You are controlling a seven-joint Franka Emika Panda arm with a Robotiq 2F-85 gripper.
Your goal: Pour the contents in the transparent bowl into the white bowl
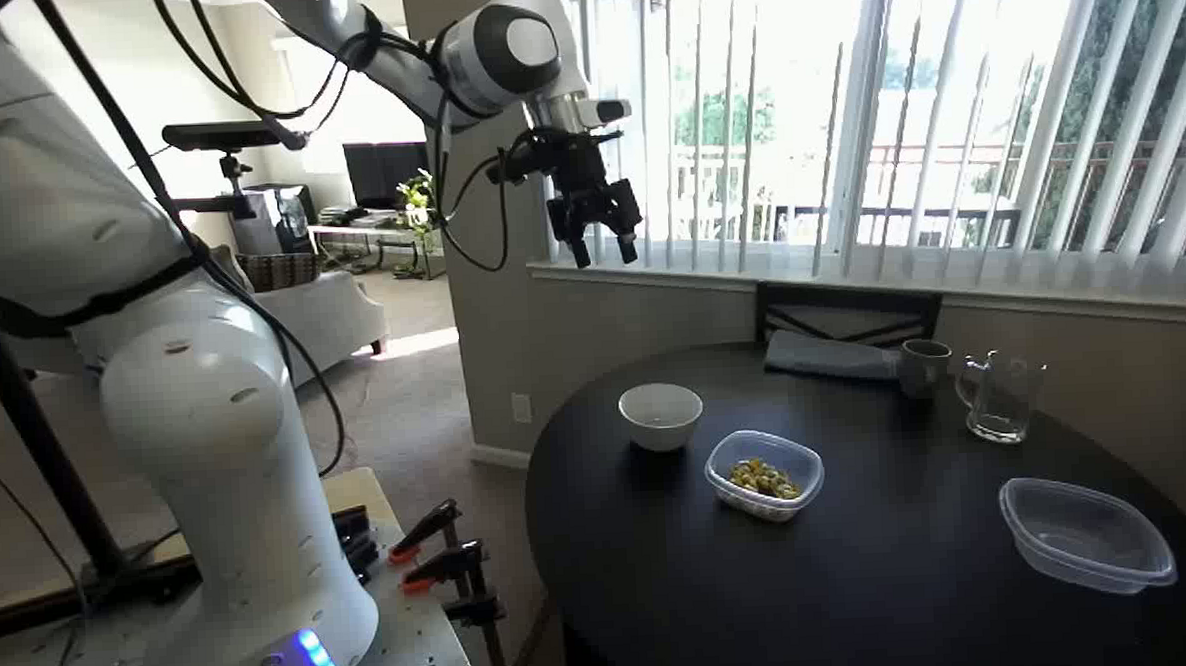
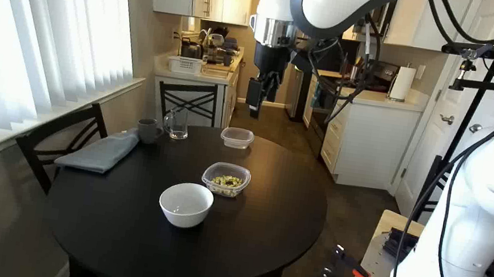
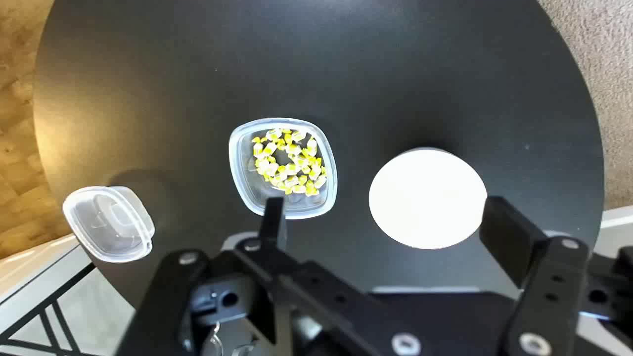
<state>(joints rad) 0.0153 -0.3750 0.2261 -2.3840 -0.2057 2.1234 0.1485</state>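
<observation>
The transparent bowl stands upright on the dark round table. It holds a small heap of yellowish-green bits. The white bowl stands upright beside it, a small gap apart; its inside looks washed out in the wrist view. My gripper is open and empty, high above the table. In the wrist view one finger overlaps the transparent bowl's near edge and the other finger overlaps the white bowl's edge, both without contact.
Another clear container stands on the table. A glass mug, a grey mug and a folded grey cloth are along the window side. A chair stands behind them.
</observation>
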